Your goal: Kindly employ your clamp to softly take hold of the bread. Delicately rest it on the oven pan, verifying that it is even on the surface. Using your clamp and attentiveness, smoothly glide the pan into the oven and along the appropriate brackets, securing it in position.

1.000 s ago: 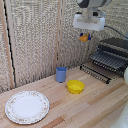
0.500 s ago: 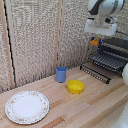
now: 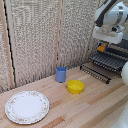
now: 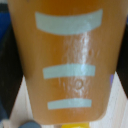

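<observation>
My clamp hangs from the white arm at the exterior view's upper right. It is shut on the bread, a small orange-brown chunk held just above the back of the oven pan. The pan is a dark wire rack that sticks out from the front of the oven, which the arm partly hides. In the wrist view the bread fills almost the whole picture, orange-brown and glossy with pale stripes, and the fingers do not show clearly.
A blue cup and a round yellow bowl stand on the wooden table to the exterior view's left of the pan. A patterned white plate lies at the front left. A ribbed pale wall stands behind.
My arm has carried the bread toward the exterior view's right and a little down, from beside the pan to over its back part.
</observation>
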